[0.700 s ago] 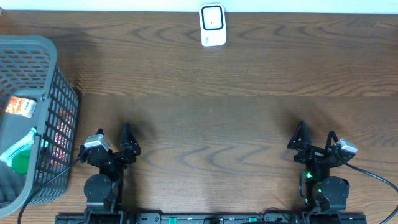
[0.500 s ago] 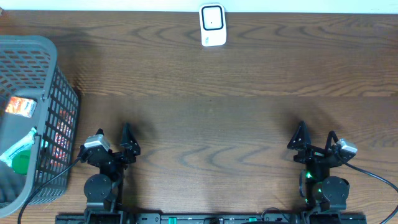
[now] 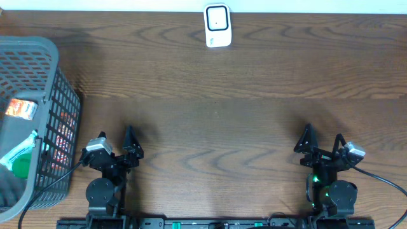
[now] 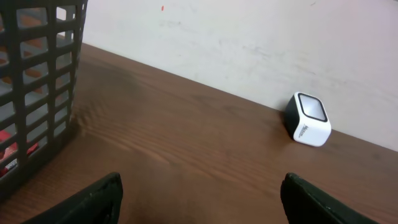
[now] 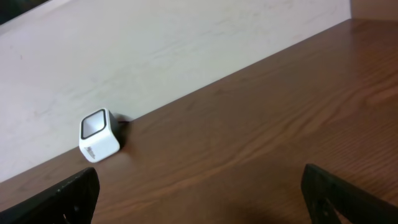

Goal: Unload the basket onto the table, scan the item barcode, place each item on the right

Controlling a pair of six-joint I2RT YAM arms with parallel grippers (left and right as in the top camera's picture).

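High over table [image 3: 210, 114] front, left gripper [image 4: 200, 180] spread wide, empty, right gripper [image 5: 200, 171] spread wide, empty

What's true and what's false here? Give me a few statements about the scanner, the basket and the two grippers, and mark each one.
1. The white scanner stands at the far edge of the table, by the wall. True.
2. The left gripper holds an item from the basket. False: it is open and empty.
3. The grey basket sits at the table's left side, with an orange packet inside. True.
4. An item lies on the table in front of the scanner. False: the only items in view are in the basket.
5. The right gripper is shut. False: its jaws stand wide apart with nothing between them.
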